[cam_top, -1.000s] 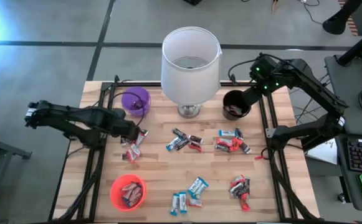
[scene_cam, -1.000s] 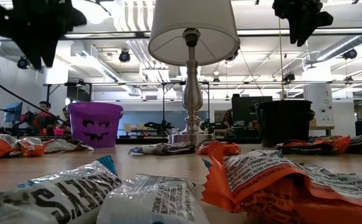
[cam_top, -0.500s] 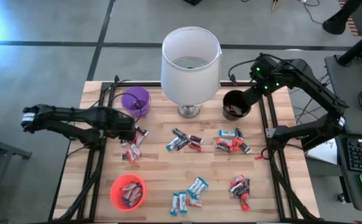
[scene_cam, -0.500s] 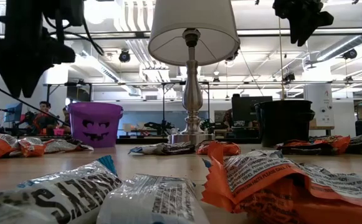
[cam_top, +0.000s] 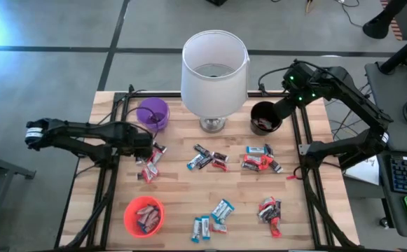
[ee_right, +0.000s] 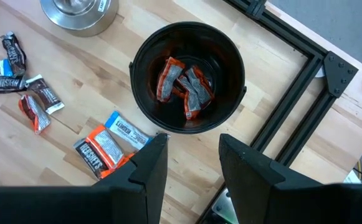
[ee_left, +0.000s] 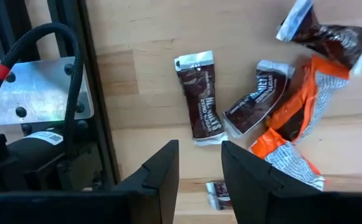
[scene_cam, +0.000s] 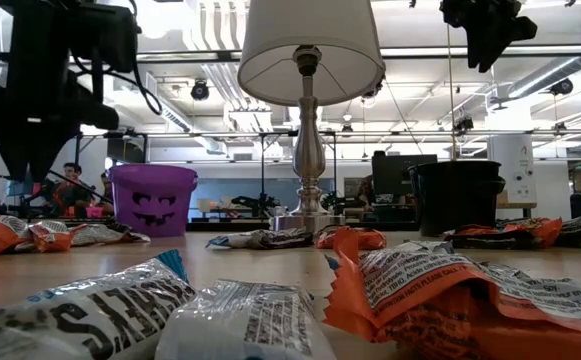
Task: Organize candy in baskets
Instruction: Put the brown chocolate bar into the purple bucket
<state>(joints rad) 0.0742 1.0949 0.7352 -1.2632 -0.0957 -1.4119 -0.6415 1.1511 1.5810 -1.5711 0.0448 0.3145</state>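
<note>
The left gripper (ee_left: 196, 171) hangs low with its 2 fingers parted, empty; the right gripper (ee_right: 190, 158) hovers high, likewise parted.

2 dark, matte six-joint arms of slim black links. Green indicator lights glowing on the right arm (cam_top: 308, 87) near its wrist. White label band at the outer joint of the left arm (cam_top: 84, 134). Black cable looping beside a silver plate with round holes. Blocky, angular black fingers (ee_left: 162, 177), 2 per gripper.

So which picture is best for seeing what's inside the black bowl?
The right wrist view: it looks straight down into the black bowl at orange wrappers. The high view shows it small; the low view only its side; the left wrist view misses it.
</note>
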